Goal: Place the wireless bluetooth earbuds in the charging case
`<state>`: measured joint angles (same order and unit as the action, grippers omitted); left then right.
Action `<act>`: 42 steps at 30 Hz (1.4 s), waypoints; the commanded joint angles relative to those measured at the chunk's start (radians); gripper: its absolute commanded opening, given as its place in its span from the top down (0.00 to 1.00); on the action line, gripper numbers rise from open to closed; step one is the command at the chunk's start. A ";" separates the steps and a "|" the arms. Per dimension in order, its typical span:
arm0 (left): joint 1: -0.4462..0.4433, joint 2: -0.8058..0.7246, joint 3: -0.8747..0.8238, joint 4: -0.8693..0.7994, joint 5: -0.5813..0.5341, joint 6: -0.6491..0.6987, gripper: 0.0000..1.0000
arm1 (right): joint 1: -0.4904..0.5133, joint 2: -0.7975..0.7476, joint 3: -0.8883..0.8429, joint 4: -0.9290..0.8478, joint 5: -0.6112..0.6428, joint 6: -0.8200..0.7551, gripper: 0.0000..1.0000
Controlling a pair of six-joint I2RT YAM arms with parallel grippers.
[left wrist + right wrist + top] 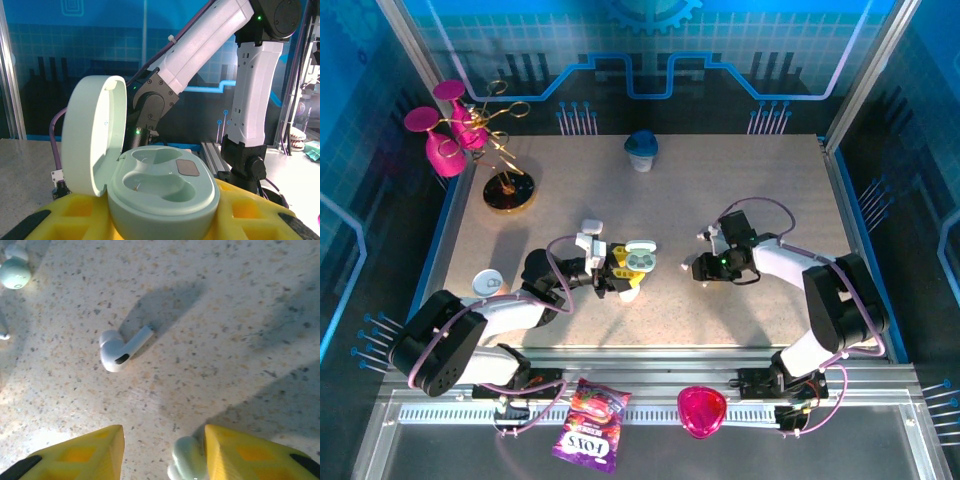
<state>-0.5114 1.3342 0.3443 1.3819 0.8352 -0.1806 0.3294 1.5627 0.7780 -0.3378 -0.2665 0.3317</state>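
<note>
- The left jaws pinch the mint charging case [162,192] low on its base, lid [92,135] swung up and both wells [150,182] empty
- That shell is smooth, glossy and rounded, so a knock while seating an earbud could twist it in the grip
- The right jaws stand spread above the speckled, matte table [235,315]
- A mint earbud [186,460] sits against one yellow finger [250,455]; closing could trap or flick it
- The white earbud [117,350] lies on its side on the table just beyond the right jaws, bulb and short stem, slick plastic likely to roll or squirt out of a pinch
</note>
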 commanded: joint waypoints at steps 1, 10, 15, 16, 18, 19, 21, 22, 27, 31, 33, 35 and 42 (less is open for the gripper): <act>0.006 0.000 0.011 0.019 0.019 0.016 0.77 | -0.011 0.006 -0.021 0.002 -0.054 -0.017 0.56; 0.005 0.001 0.011 0.019 0.021 0.017 0.77 | -0.012 0.003 -0.049 0.003 -0.030 -0.016 0.53; 0.005 0.002 0.007 0.019 0.022 0.015 0.77 | -0.012 -0.003 -0.055 0.018 -0.076 -0.015 0.57; 0.006 0.002 0.007 0.019 0.021 0.017 0.77 | -0.012 -0.008 -0.057 0.021 -0.083 -0.013 0.58; 0.006 0.003 0.007 0.019 0.021 0.016 0.77 | -0.013 -0.016 -0.059 0.026 -0.094 -0.010 0.60; 0.006 0.003 0.008 0.019 0.021 0.017 0.77 | -0.012 -0.019 -0.059 0.025 -0.098 -0.010 0.61; 0.006 0.005 0.010 0.019 0.021 0.018 0.77 | -0.012 -0.020 -0.059 0.027 -0.109 -0.006 0.62; 0.006 0.005 0.011 0.019 0.021 0.018 0.77 | -0.012 -0.021 -0.062 0.028 -0.112 -0.006 0.63; 0.006 0.004 0.009 0.019 0.024 0.017 0.77 | -0.012 -0.033 -0.070 0.035 -0.132 0.001 0.64; 0.006 0.005 0.009 0.019 0.023 0.017 0.77 | -0.012 -0.029 -0.075 0.039 -0.144 -0.003 0.64; 0.006 0.006 0.010 0.019 0.023 0.018 0.77 | -0.012 -0.023 -0.076 0.047 -0.152 -0.001 0.65; 0.006 0.006 0.010 0.019 0.022 0.018 0.77 | -0.012 -0.018 -0.080 0.064 -0.154 0.009 0.66; 0.006 0.001 0.007 0.019 0.022 0.016 0.77 | -0.012 0.005 -0.076 0.094 -0.169 0.023 0.68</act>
<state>-0.5114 1.3342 0.3443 1.3819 0.8352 -0.1806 0.3241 1.5528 0.7029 -0.2600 -0.4110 0.3443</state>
